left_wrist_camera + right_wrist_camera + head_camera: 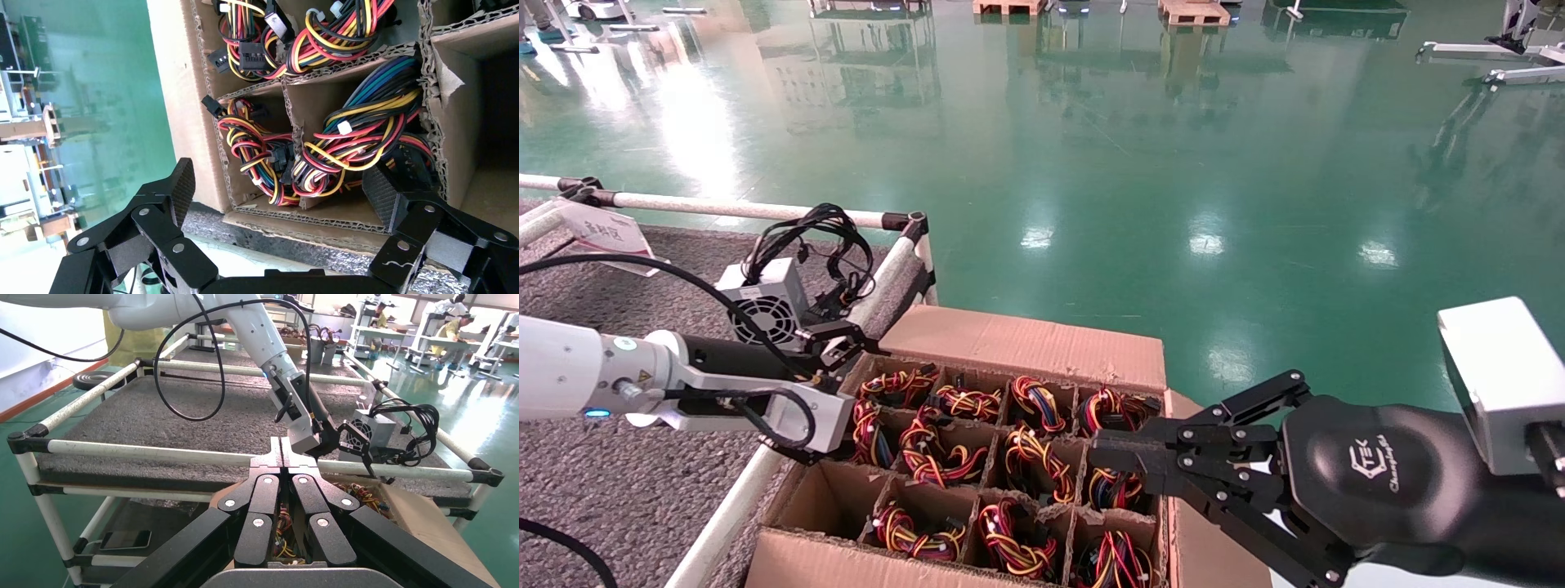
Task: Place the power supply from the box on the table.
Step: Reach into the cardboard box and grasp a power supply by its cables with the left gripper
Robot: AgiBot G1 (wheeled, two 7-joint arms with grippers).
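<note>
— Where are the power supplies?
— In the cardboard box cells, wire bundles up, right of the worktop.
— The pincers?
— Left pincer spread over the far-left cells; right pincer pressed together, empty, over the right side.

Bright overhead light glares off the glossy green floor; views stay sharp

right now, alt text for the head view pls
Left gripper, open, hovers over the far left corner of a cardboard box whose cells hold coloured wire bundles. Right gripper, shut, sits over its right side; a white fan unit stands on the grey table.
</note>
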